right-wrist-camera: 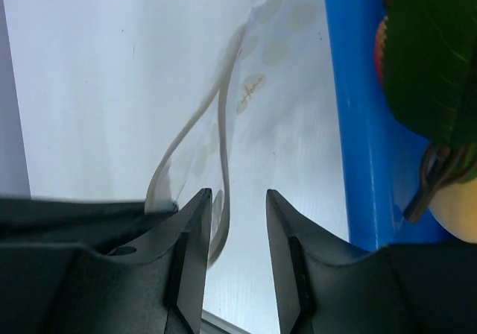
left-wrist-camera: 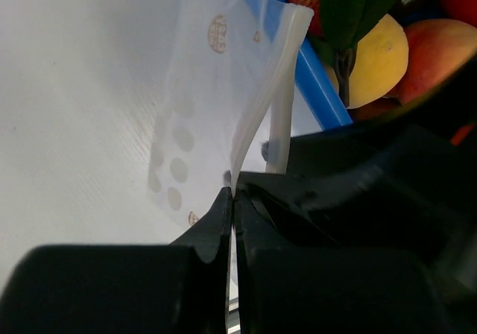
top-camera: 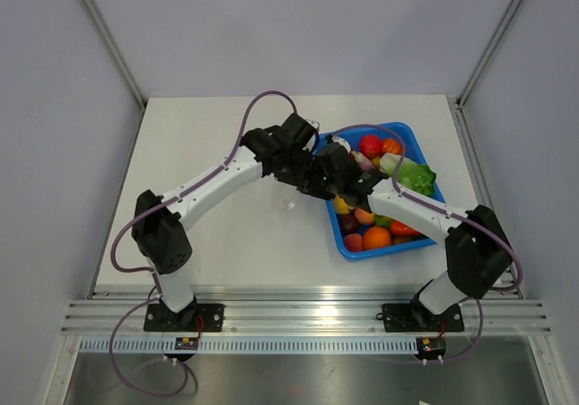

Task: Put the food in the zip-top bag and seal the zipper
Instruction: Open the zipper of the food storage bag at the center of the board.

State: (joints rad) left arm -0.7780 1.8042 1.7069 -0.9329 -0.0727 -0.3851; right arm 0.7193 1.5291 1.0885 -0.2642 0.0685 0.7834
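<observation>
Pinching the zip-top bag at its film edge, left gripper is pressed together on it. Right gripper is spread, with the zipper strip looping into the gap. Bag is held above the table at 9 o'clock of the blue tray, just beside its wall.
</observation>
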